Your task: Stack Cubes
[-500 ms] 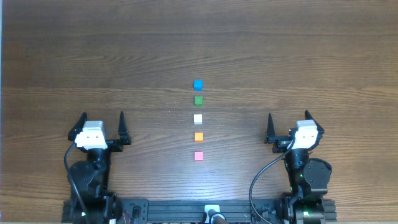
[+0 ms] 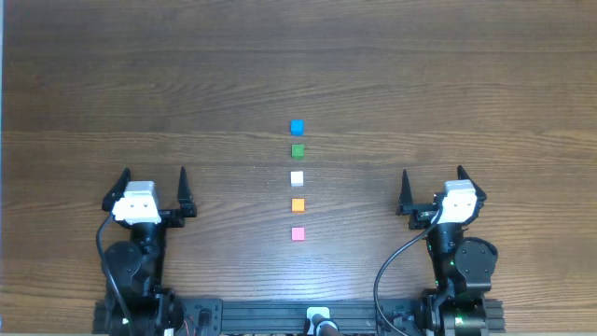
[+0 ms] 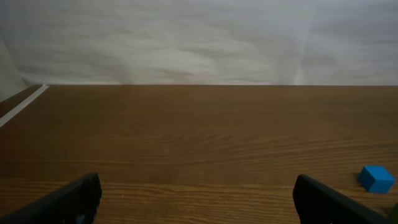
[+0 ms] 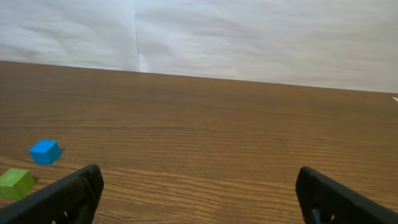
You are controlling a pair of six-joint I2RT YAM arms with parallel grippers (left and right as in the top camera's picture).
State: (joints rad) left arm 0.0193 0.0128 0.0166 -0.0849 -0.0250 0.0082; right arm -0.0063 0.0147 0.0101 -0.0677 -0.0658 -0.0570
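Five small cubes lie in a line down the middle of the wooden table: blue (image 2: 297, 127) farthest from the arms, then green (image 2: 298, 151), white (image 2: 297, 178), orange (image 2: 298, 204) and pink (image 2: 298, 233) nearest them. None is stacked. My left gripper (image 2: 153, 179) rests open at the lower left, well left of the row, with nothing between its fingers. My right gripper (image 2: 433, 181) rests open at the lower right, equally far from the cubes. The left wrist view catches the blue cube (image 3: 376, 178). The right wrist view catches the blue cube (image 4: 45, 151) and the green cube (image 4: 16, 183).
The wooden table (image 2: 298, 65) stretches wide on all sides of the cube row. A white wall (image 3: 199, 37) rises behind the table's far edge.
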